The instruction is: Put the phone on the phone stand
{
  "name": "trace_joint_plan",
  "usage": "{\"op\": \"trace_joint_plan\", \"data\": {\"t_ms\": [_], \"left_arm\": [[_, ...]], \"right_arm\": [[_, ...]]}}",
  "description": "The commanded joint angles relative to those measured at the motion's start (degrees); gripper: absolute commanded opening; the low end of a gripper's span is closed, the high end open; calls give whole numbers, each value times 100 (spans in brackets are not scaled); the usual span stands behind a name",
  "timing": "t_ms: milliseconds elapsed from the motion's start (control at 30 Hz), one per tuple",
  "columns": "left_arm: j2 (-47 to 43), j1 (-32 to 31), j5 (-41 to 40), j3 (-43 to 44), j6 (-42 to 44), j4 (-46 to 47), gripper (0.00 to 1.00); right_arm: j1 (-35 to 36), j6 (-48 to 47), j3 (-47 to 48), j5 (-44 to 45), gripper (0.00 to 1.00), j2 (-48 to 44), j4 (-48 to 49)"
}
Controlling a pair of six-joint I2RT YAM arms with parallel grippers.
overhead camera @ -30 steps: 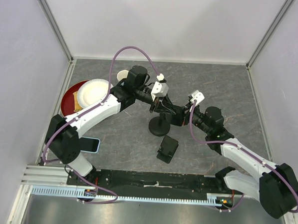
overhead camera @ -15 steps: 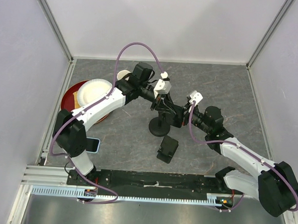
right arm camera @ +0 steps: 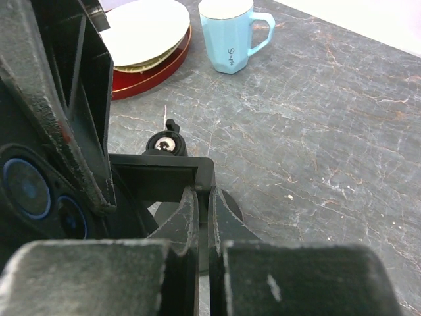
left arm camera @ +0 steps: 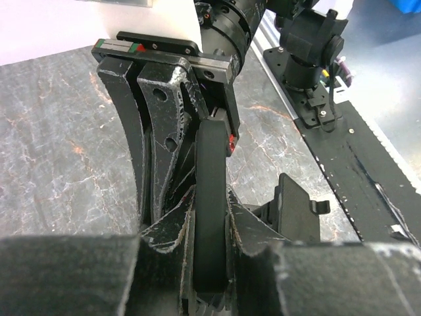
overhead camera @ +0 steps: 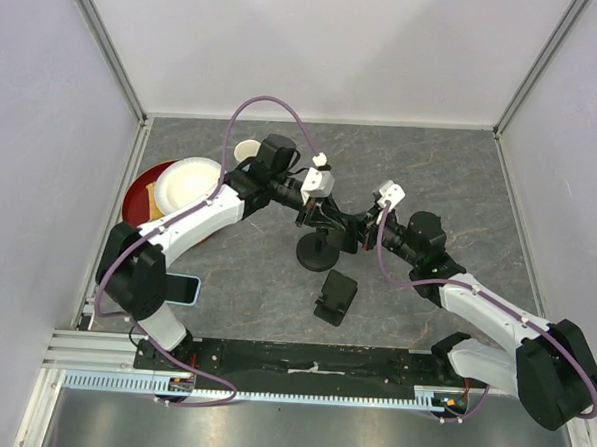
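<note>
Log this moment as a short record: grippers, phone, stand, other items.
left gripper: shut on a black part of the phone stand, which sits edge-on between its fingers
right gripper: shut on a thin black plate, apparently the cradle of the phone stand
stand base: round, on the table, between the two arms
phone seated: no, it lies on the table at the left; both grippers meet above the base
other items: small black object lying just in front of the stand; blue mug; white plate stacked on a red plate
</note>
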Motion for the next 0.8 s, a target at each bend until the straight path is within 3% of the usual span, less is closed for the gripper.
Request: {"op": "trace_joint_plan", "data": {"t_ms": [0, 167, 267, 367, 533, 667, 767], "left_arm": [[-456, 197, -701, -378, -77, 1116, 2], [-737, 198, -1061, -606, -471, 1379, 2], [-895, 171, -1421, -738, -981, 1652, 2], [-1045, 31, -2106, -879, -1430, 1714, 2], [-1273, -382, -4161, -923, -2484, 1451, 2], [-1546, -777, -5761, -1160, -2907, 1275, 2], [-1687, -1129, -7464, -1327, -3152, 1353, 2]], "right_arm": [[63, 335, 142, -170, 0, -29, 348], [107, 423, 98, 92, 0, -46, 471], [264, 502, 36, 654, 0, -38, 690], [633, 441, -34, 1751, 0, -3, 883], [1502, 265, -341, 4052, 0, 6, 1551], [1960, 46, -605, 5372, 0, 321, 2297], [2549, -384, -606, 6688, 0, 646, 2799]]}}
